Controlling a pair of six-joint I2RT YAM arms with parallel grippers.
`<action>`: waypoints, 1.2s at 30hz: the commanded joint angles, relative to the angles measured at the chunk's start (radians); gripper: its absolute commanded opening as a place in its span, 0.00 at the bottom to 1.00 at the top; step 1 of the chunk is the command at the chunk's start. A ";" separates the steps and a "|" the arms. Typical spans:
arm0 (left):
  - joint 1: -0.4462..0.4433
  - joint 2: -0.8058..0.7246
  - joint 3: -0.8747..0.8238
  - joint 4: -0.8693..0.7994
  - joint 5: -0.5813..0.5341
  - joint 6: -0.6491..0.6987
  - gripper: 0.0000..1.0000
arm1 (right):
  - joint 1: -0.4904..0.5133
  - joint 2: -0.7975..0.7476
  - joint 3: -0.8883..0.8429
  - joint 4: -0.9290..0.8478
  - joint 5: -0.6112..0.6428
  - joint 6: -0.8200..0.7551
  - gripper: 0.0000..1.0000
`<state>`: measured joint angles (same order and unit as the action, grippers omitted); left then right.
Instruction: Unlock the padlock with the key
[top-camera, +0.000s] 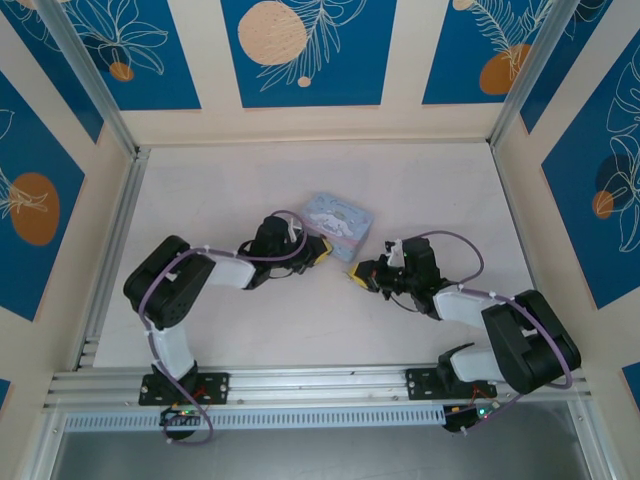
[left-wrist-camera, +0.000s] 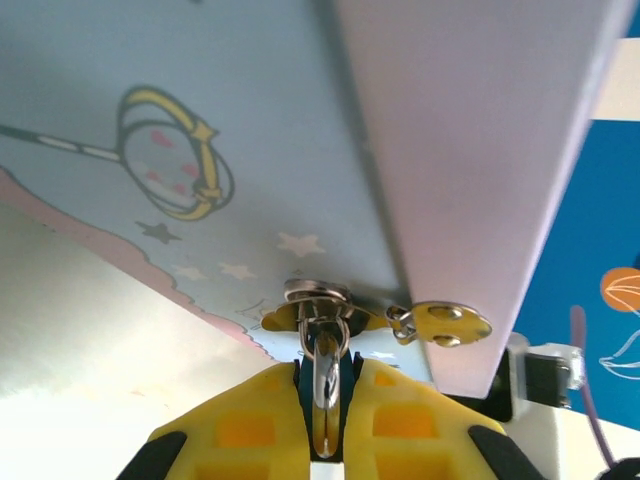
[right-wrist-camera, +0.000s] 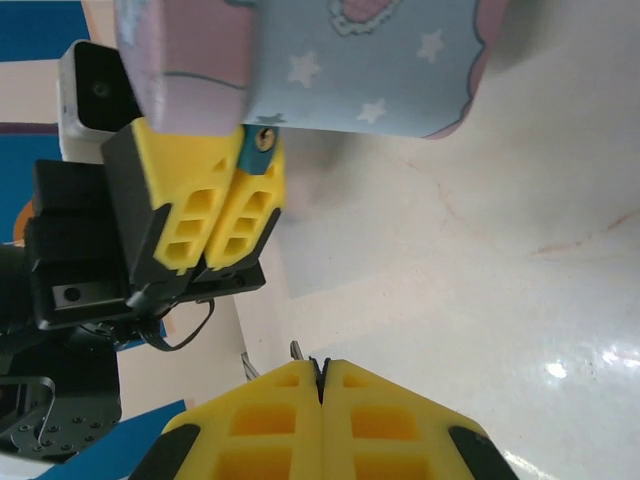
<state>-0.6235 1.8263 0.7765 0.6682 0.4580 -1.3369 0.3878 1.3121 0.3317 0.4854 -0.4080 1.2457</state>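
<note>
**Right wrist view: lock held, key held, the two not yet joined**

The right wrist view has the right tool pressed together on a thin silvery sliver. I take this for the key, seen edge-on at the seam between the yellow tips. Ahead of that tool and clearly apart from it, the left tool pinches the padlock. The lock is a tiny blue-tinged metal body, and its small round keyhole faces back toward the key.

By my reading both grasps are made. Lining the key up with the hole, pushing it in, turning it and freeing the lock are all left to do.

In the left wrist view the shackle, a rounded bar of polished steel, rises from between the left tool's tips. It threads through the chromed hasp on the tin box, and it looks closed.

The box is smooth painted metal, pale blue with small stars and a pink rounded edge. The surface beneath the tools is pale and glossy, with glare spots and a faint scuff.
</note>
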 joint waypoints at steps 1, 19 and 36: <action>0.009 -0.049 -0.009 0.089 0.058 -0.042 0.00 | 0.014 -0.039 -0.007 0.009 0.017 0.055 0.00; -0.011 -0.086 -0.040 0.219 -0.038 -0.175 0.00 | 0.041 -0.113 0.045 0.015 0.176 0.232 0.00; -0.030 -0.077 -0.061 0.288 -0.078 -0.240 0.00 | 0.101 -0.066 0.097 0.049 0.320 0.267 0.00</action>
<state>-0.6460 1.7683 0.7242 0.8799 0.3973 -1.5650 0.4789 1.2335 0.3862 0.5056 -0.1371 1.5009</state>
